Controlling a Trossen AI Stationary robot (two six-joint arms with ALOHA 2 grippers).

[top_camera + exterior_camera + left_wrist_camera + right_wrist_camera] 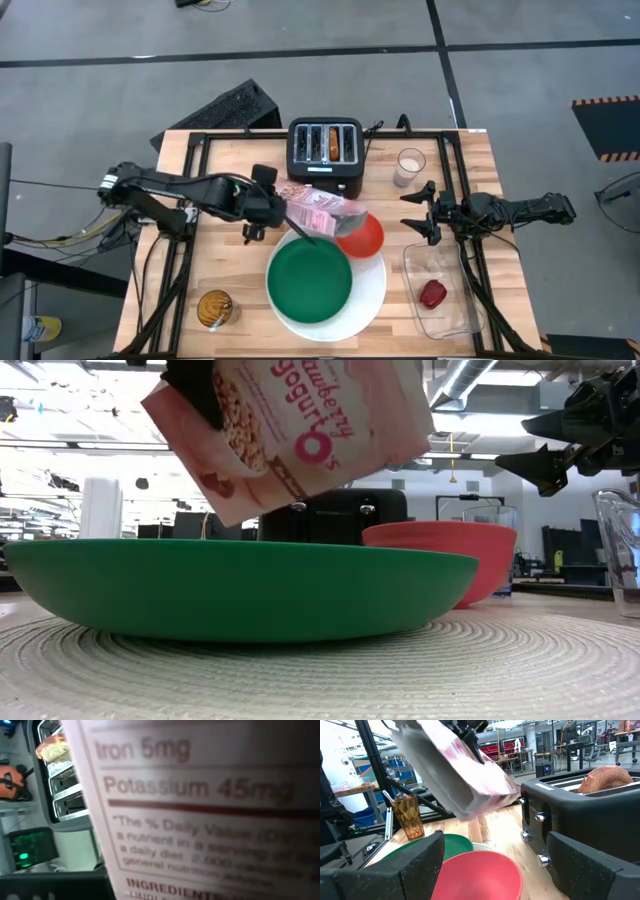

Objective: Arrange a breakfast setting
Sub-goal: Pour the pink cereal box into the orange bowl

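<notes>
The left gripper (268, 208), fingers clamped on a tilted cereal box (325, 210), apparently aims it at the red bowl (362, 236), while the right gripper (424, 212) waits open-fingered nearby.

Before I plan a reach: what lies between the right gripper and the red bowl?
Bare tabletop only, in the high view, between right gripper and red bowl.

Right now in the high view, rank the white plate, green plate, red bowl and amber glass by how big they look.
1. White plate
2. Green plate
3. Red bowl, partly hidden under the cereal box
4. Amber glass, clearly smallest
</notes>
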